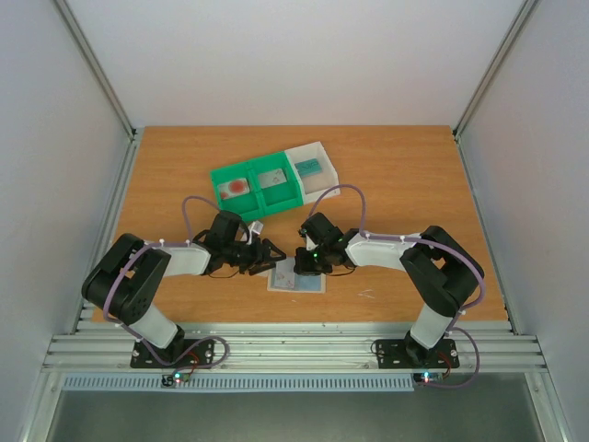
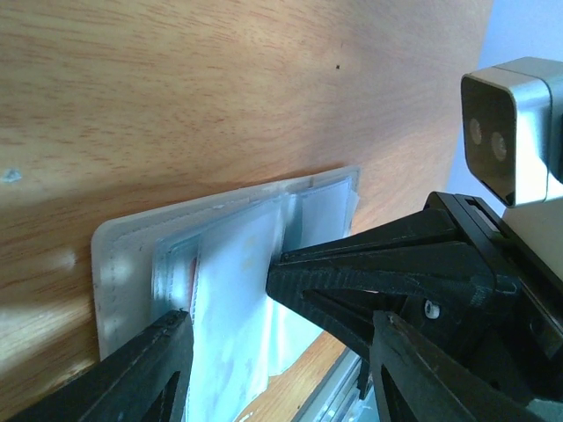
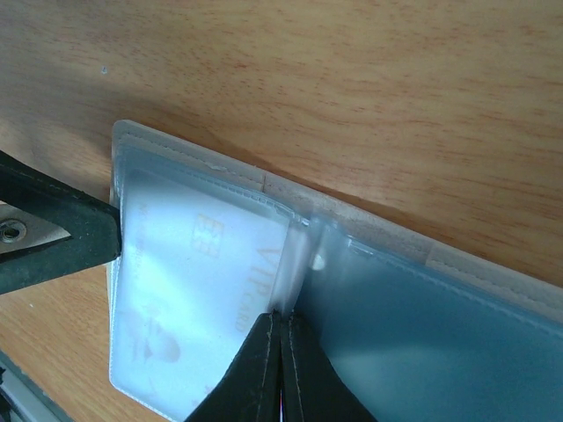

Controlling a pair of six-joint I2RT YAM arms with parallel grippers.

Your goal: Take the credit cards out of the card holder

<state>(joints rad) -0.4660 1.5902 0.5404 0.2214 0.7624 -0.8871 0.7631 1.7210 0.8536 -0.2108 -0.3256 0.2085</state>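
Hazard: left gripper [image 1: 269, 257] gaping over the flat pale plastic card holder [image 3: 158, 145], right gripper [image 3: 281, 330] closed at its white card [image 3: 193, 281], I am risking dragging the loose holder along.

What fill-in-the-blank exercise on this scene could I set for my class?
The right gripper, at the holder, is ___.
The green tray has ___ compartments.
The white tray holds one card, coloured ___.
Missing words: shut; two; teal.
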